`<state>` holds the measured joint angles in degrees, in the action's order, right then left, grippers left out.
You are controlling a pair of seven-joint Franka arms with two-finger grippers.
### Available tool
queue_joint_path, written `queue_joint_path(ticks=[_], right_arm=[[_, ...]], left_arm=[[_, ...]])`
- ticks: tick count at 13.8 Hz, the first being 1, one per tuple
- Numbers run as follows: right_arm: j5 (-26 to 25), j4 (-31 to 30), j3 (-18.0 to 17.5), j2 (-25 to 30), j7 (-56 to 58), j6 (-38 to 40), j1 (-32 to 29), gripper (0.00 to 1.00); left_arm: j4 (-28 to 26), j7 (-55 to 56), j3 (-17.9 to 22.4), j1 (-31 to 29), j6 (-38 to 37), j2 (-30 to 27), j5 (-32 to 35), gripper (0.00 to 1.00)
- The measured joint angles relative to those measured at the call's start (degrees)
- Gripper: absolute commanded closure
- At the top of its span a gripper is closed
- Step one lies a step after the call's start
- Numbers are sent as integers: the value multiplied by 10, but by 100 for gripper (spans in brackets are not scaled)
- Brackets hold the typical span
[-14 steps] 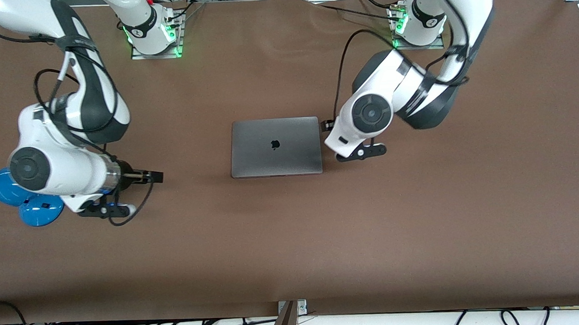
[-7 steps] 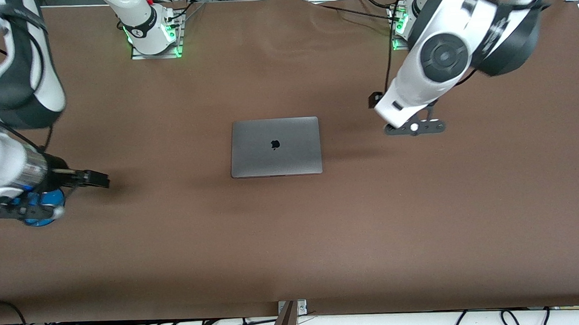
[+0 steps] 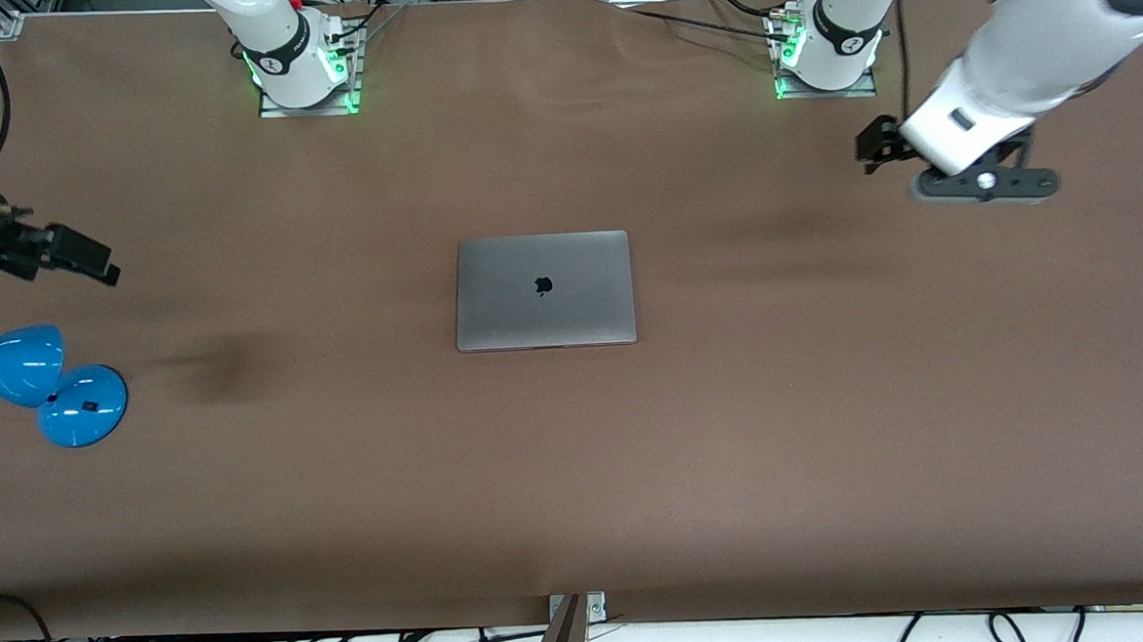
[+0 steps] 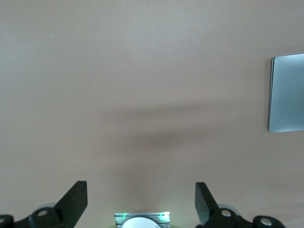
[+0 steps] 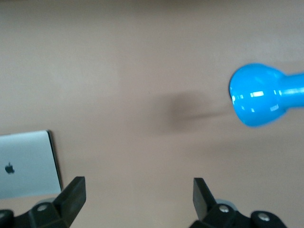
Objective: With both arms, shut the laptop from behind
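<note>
The front camera looks down from high across the brown table point(image 3: 735, 449), facing both arm bases. Each wrist camera points straight down at the tabletop from well above it. All three views share the closed laptop point(image 3: 543, 290), at the frame edge in both wrist views point(image 4: 287, 93) point(image 5: 26, 164).

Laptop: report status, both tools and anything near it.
Laptop shut flat, mid-table. Left tool open, up over bare table at its own end. Right tool open, above blue lamp. Nothing touching the lid.
</note>
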<state>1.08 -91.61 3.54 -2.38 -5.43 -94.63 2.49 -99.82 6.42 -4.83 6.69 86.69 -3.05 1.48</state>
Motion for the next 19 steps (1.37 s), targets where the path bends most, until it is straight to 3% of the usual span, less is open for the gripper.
queue_joint_path(ticks=[3,5,9,19], right_arm=[[-2,-61,9,53,18,0,-1,0],[-2,-67,11,59,32,-2,-2,0],[-3,-60,2,56,38,-5,-1,0],[-23,-48,-21,42,43,-5,-1,0]], left_arm=[[-9,-64,4,-46,0,-25,0,0],[-32,-75,1,-59,15,-42,0,0],[-101,-71,-46,-82,59,-86,0,0],[-77,-66,-68,-128,45,-85,-1,0]])
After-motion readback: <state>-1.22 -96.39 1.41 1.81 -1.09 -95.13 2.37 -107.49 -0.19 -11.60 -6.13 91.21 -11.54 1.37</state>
